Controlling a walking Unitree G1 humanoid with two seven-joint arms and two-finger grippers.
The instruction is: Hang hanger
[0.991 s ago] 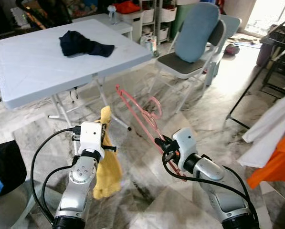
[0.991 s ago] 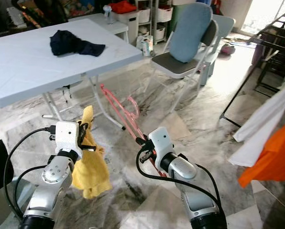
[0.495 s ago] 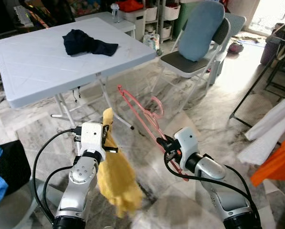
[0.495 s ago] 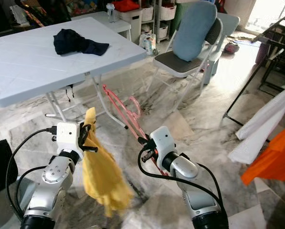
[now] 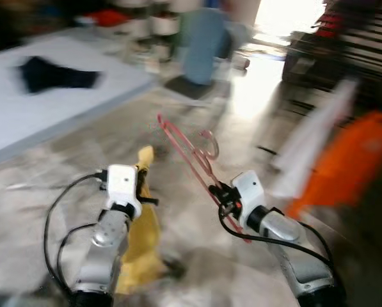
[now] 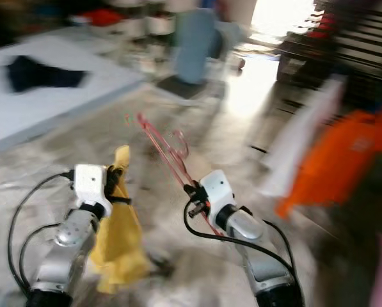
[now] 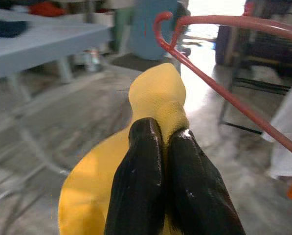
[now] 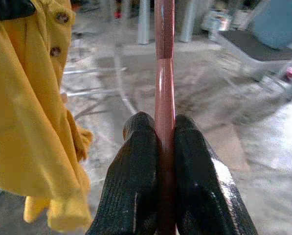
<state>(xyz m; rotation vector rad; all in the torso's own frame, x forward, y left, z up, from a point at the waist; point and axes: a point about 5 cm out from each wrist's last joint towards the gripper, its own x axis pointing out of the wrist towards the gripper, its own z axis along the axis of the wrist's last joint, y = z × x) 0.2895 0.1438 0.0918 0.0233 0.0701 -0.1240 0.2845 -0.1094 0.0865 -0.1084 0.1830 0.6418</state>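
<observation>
A pink plastic hanger (image 5: 189, 153) sticks up and to the left from my right gripper (image 5: 217, 194), which is shut on its lower bar (image 8: 164, 122). My left gripper (image 5: 141, 185) is shut on a yellow buttoned garment (image 5: 144, 240) that hangs down from it beside the hanger. In the left wrist view the two black fingers (image 7: 158, 191) pinch a fold of the yellow cloth (image 7: 158, 95), with the hanger's hook (image 7: 185, 22) just beyond. The eye views are blurred by motion.
A white folding table (image 5: 31, 105) with a dark garment (image 5: 50, 73) stands at the left. A blue-backed chair (image 5: 200, 48) is behind. White (image 5: 312, 137) and orange (image 5: 344, 160) clothes hang on a dark drying rack (image 5: 344, 57) at the right. The floor is marble.
The whole view has swung to the right and blurred, bringing the drying rack and hung clothes closer to centre. Both grippers keep their hold; the yellow garment has swung back under the left gripper.
</observation>
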